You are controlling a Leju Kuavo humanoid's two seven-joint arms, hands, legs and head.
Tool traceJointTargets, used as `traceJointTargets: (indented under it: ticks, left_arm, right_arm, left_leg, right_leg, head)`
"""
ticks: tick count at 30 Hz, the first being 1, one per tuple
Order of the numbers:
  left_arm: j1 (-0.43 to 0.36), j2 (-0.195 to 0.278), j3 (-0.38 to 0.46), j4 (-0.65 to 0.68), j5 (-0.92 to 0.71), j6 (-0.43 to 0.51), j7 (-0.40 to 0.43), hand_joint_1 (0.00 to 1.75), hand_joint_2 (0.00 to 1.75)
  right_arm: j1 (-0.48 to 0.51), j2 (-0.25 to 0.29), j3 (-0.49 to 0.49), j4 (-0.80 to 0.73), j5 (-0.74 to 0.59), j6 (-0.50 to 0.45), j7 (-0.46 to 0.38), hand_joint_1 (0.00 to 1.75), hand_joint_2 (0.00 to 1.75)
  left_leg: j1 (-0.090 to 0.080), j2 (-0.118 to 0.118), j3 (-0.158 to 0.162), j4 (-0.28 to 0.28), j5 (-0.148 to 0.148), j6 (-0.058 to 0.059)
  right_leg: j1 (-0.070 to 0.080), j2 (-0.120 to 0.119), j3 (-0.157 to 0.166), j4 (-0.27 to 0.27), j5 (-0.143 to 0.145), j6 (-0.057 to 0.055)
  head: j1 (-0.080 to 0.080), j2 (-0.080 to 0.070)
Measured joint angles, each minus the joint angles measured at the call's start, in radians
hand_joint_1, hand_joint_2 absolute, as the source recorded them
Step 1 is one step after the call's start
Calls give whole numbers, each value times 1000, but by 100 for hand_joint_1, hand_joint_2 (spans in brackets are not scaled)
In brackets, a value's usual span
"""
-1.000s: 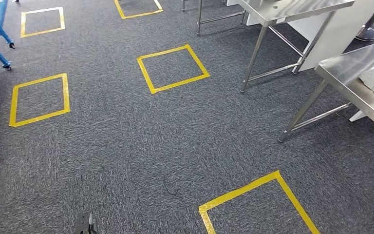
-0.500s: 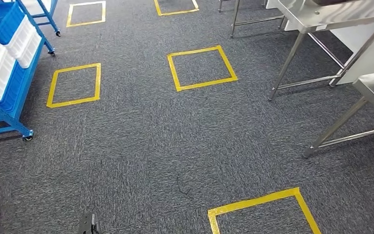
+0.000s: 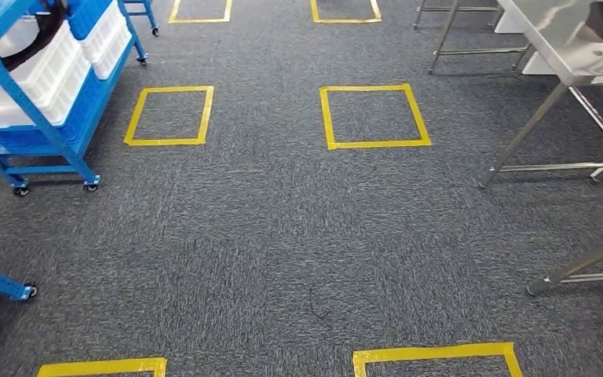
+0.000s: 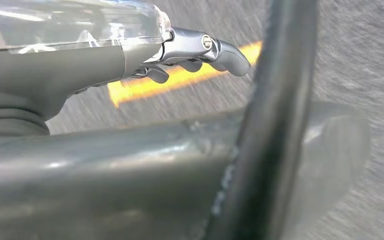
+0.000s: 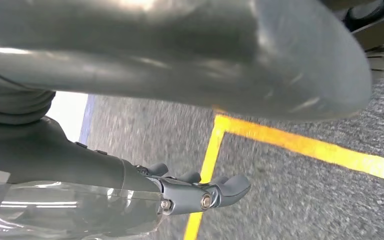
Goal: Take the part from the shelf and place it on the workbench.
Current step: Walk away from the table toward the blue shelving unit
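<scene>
Left hand and right hand hang over grey carpet, fingers loosely apart, grasping nothing; blue shelf far left, steel counter far right

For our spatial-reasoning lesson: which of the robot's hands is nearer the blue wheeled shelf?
Left, probably. The blue shelf stands ahead to the robot's left. The left hand hangs over carpet on that side, the right hand on the far side. Neither touches it.
</scene>
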Motion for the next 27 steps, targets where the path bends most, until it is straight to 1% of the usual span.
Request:
traceJointTargets:
  ticks: [1,2,3,4,5,6,7,8,9,10,11,12,13,14,15,16,17,18,19,20,21,22,23,24,25,26,27]
  left_arm:
    - [0,12,-23,2,-21,0,7,0,0]
    - [-4,22,-44,4,-37,-1,13,0,0]
    - [-8,29,-62,6,-48,-3,19,0,0]
    - [-12,35,-76,6,-54,-8,24,0,0]
    - [-14,40,-87,8,-56,-15,27,0,0]
    - [-13,44,-95,9,-55,-22,30,0,0]
    - [-11,47,-100,11,-54,-29,31,0,0]
    - [-10,50,-104,13,-52,-35,33,0,0]
    - [-10,52,-107,15,-51,-40,36,0,0]
    - [-11,55,-109,16,-50,-43,39,0,0]
    - [-13,58,-110,16,-49,-46,42,0,0]
    - [-14,60,-110,17,-49,-49,44,0,0]
    - [-12,61,-110,17,-50,-51,46,0,0]
    - [-10,62,-110,18,-51,-52,46,0,0]
    - [-8,62,-110,18,-52,-52,46,0,0]
    - [-7,63,-110,18,-50,-52,45,0,0]
    - [-9,63,-110,19,-47,-53,44,0,0]
    - [-11,63,-109,19,-42,-55,43,0,0]
    - [-12,64,-108,19,-34,-59,45,0,0]
    - [-11,64,-105,20,-27,-63,48,0,0]
    - [-8,63,-101,21,-20,-67,53,0,0]
    - [-4,62,-97,23,-14,-70,57,0,0]
    - [-1,61,-92,24,-11,-71,61,0,0]
    - [1,59,-88,25,-8,-72,64,0,0]
    - [2,57,-86,26,-7,-73,66,0,0]
    - [1,55,-83,26,-5,-75,70,0,0]
    - [0,54,-81,27,-3,-78,76,0,0]
  right_arm:
    - [1,-2,0,0,12,-1,-2,0,0]
    - [0,-4,0,0,23,-2,-4,0,0]
    - [-3,-6,0,0,33,-5,-7,0,0]
    - [-7,-6,0,0,41,-8,-10,0,0]
    - [-12,-7,0,0,48,-12,-12,0,0]
    - [-17,-8,1,0,55,-16,-15,0,0]
    - [-21,-9,1,0,60,-19,-14,0,0]
    - [-22,-11,2,0,66,-20,-13,0,0]
    - [-22,-12,3,0,71,-21,-10,0,0]
    - [-20,-14,4,0,75,-21,-6,0,0]
    - [-17,-16,4,0,78,-21,-4,0,0]
    - [-16,-17,4,0,79,-21,-2,0,0]
    - [-16,-18,4,0,80,-22,-1,0,0]
    - [-16,-19,4,0,82,-23,-2,0,0]
    - [-17,-19,4,0,82,-24,-3,0,0]
    - [-18,-19,4,0,83,-26,-4,0,0]
    - [-19,-19,4,0,83,-27,-5,0,0]
    - [-20,-19,4,0,82,-27,-5,0,0]
    - [-21,-19,4,0,82,-26,-1,0,0]
    - [-24,-19,4,0,81,-24,5,0,0]
    - [-28,-19,4,0,80,-21,13,0,0]
    - [-31,-18,4,0,80,-18,22,0,0]
    - [-33,-17,4,0,80,-16,28,0,0]
    - [-33,-17,4,0,79,-15,33,0,0]
    - [-30,-17,4,0,79,-14,37,0,0]
    - [-28,-16,3,1,78,-11,41,0,0]
    - [-26,-16,3,2,77,-8,47,0,0]
  left_leg:
    - [1,-18,-1,4,-2,-3]
    - [1,-34,-3,10,-4,-7]
    - [1,-47,-6,14,-5,-13]
    - [2,-59,-11,16,-5,-20]
    - [3,-69,-14,16,-4,-28]
    - [5,-78,-16,13,-2,-34]
    - [5,-71,-18,17,-4,-39]
    - [5,-49,-26,34,-16,-44]
    - [4,-19,-43,72,-39,-48]
    - [5,14,-69,127,-70,-52]
    - [6,33,-102,195,-103,-56]
    - [8,41,-131,255,-126,-59]
    - [9,45,-147,288,-132,-61]
    - [11,48,-145,285,-120,-62]
    - [11,53,-122,242,-92,-61]
    - [11,68,-85,173,-57,-59]
    - [7,88,-49,104,-31,-54]
    - [4,103,-22,53,-15,-48]
    - [0,113,-9,25,-9,-41]
    - [-4,112,-8,18,-11,-35]
    - [-4,100,-8,15,-9,-29]
    - [-3,91,-5,9,-7,-23]
    - [0,82,-1,3,-3,-17]
    - [3,72,3,-3,0,-11]
    - [4,62,5,-6,3,-6]
    - [4,51,3,-6,3,-3]
    - [3,39,1,-6,3,-1]
  right_leg:
    - [-2,18,26,-64,38,-3]
    - [-4,43,48,-122,64,-5]
    - [-4,63,63,-160,76,-7]
    - [-3,75,70,-176,75,-9]
    - [-1,75,71,-180,73,-11]
    - [-1,64,73,-182,75,-16]
    - [-2,53,76,-187,78,-23]
    - [-3,40,80,-193,80,-30]
    - [-4,25,83,-198,82,-36]
    - [-1,10,85,-200,82,-40]
    - [2,-5,85,-200,80,-43]
    - [5,-20,85,-200,79,-45]
    - [6,-34,86,-200,77,-45]
    - [7,-48,87,-199,75,-45]
    - [8,-60,90,-199,72,-44]
    - [8,-72,94,-199,70,-42]
    - [11,-83,98,-198,66,-38]
    - [13,-93,101,-197,62,-33]
    - [15,-101,104,-197,60,-28]
    - [16,-109,107,-198,58,-24]
    - [16,-117,110,-200,57,-19]
    - [14,-117,115,-199,53,-13]
    - [12,-102,113,-188,42,-8]
    - [11,-77,102,-159,21,-4]
    - [8,-47,78,-109,-8,-1]
    - [8,-23,43,-42,-42,0]
    - [7,-12,8,22,-67,0]
  head:
    - [0,0]
    - [0,0]
    - [0,0]
    - [0,0]
    - [0,0]
    - [0,0]
    - [0,0]
    - [0,0]
    - [0,0]
    - [0,0]
    - [0,0]
    - [-1,0]
    - [0,0]
    - [-1,0]
    - [-1,0]
    - [-1,0]
    - [-1,0]
    - [-1,0]
    - [0,0]
    - [0,0]
    - [0,0]
    - [0,0]
    - [0,0]
    - [0,0]
    - [0,0]
    - [0,0]
    - [0,0]
